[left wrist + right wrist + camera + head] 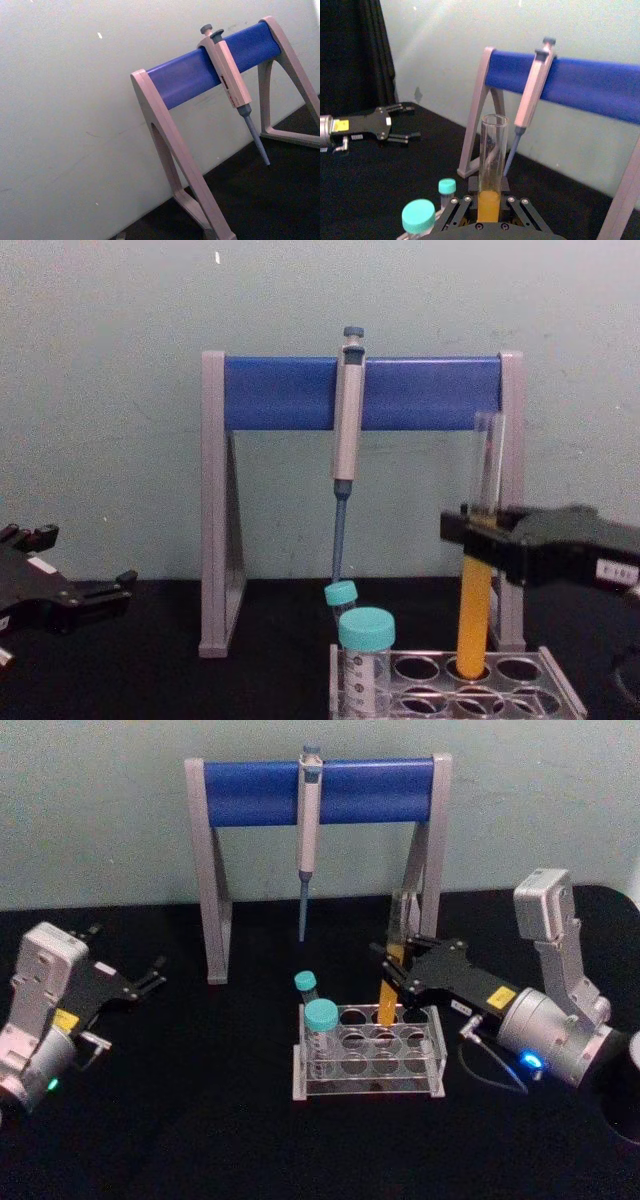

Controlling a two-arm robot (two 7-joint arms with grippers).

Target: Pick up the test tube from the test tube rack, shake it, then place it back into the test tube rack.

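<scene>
Right gripper [472, 538]: jaws clamped round test tube [475, 615] at mid-height. Tube stood upright, foot at back-row hole of test tube rack [565, 685]. Left gripper [152, 974] parked at left over worktop, jaws wide.

Risks judged: uncapped tube could have spilled orange liquid if tilted or shaken hard. Glass could have caught hole rim and dragged rack.

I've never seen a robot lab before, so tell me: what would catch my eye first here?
Most likely the tall glass test tube of orange liquid, pinched by the right claw with its lower end at a back hole of the clear rack mid-table. Behind it, a pipette hangs from a blue-barred stand by the wall, and two teal-capped tubes sit at the rack's left end.
</scene>
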